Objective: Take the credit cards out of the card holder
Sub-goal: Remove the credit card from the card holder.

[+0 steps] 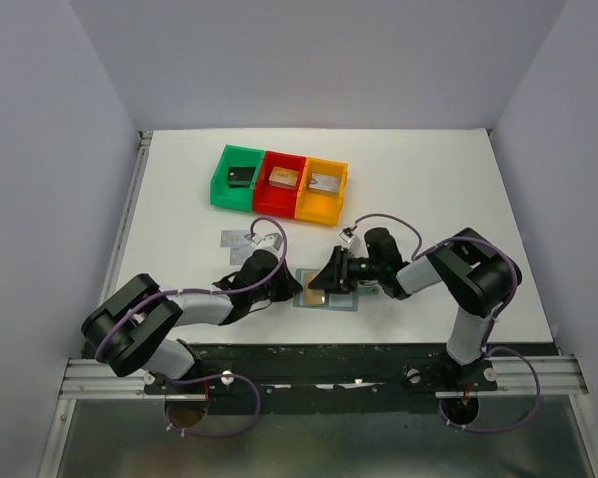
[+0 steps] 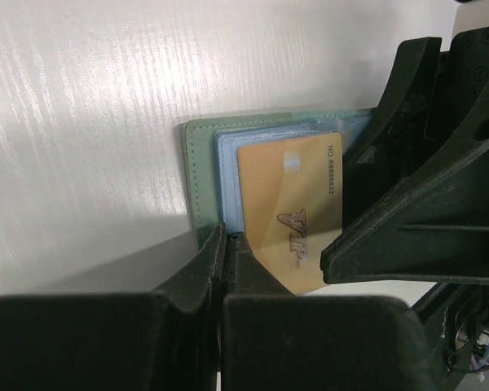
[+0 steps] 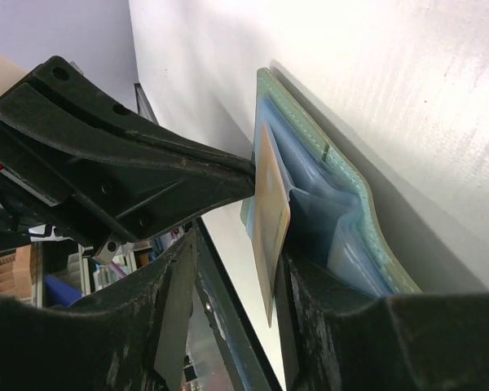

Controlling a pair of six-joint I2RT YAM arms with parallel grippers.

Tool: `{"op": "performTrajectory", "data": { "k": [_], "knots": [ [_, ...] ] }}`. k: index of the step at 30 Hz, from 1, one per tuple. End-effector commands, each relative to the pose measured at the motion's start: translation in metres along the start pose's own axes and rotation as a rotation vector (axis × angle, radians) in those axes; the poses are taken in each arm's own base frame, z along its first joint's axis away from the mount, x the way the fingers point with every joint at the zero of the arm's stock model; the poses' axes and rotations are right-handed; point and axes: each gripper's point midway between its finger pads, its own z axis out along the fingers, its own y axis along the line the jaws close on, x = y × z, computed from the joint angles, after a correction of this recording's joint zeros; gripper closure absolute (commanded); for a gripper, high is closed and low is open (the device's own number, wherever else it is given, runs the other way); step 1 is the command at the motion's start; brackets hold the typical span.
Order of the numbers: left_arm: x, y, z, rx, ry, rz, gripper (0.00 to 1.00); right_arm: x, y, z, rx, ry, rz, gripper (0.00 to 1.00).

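The left hand (image 2: 226,242), pressed together, touches the green card holder (image 2: 200,175) low in frame; the right hand (image 3: 238,248) spreads around the gold VIP card (image 2: 289,212).

table (image 1: 448,189) | bins (image 1: 279,182) far side | card holder (image 1: 344,302) near edge | credit cards (image 1: 235,239) between, perhaps two

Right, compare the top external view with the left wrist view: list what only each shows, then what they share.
Only the top external view: the green bin, red bin and orange bin in a row at the far side, and two loose silvery cards on the table.
Only the left wrist view: the VIP lettering on the gold card, the pale blue pockets, and the left end effector shut at the card holder edge.
Both: the card holder with the gold card partly out of it, and the right end effector at it.
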Motion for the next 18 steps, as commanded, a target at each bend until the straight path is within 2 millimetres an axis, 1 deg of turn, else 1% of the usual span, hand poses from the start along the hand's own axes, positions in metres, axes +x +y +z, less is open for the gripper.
{"op": "performTrajectory", "data": {
  "k": [1,7,8,12,13,15,18],
  "knots": [
    [0.036,0.029,-0.003,-0.086,0.121,0.002,1.0,0.004,-0.003,0.006,-0.015,0.037,-0.003,0.5],
    [0.036,0.031,-0.005,-0.098,0.117,-0.001,1.0,0.006,-0.004,0.005,-0.007,0.042,-0.003,0.51],
    [0.035,0.031,-0.005,-0.103,0.114,-0.004,0.98,0.005,-0.004,0.004,0.0,0.036,-0.008,0.51],
    [0.032,0.035,-0.009,-0.121,0.097,-0.008,0.82,0.006,-0.001,0.0,0.019,0.04,-0.029,0.52],
    [0.032,0.035,-0.009,-0.122,0.093,-0.01,0.79,0.006,-0.002,0.0,0.025,0.041,-0.033,0.52],
    [0.031,0.034,-0.01,-0.122,0.091,-0.011,0.77,0.006,-0.002,-0.001,0.034,0.042,-0.036,0.52],
    [0.03,0.035,-0.011,-0.13,0.092,-0.006,0.77,0.006,-0.001,-0.003,0.041,0.037,-0.038,0.52]
  ]
}}
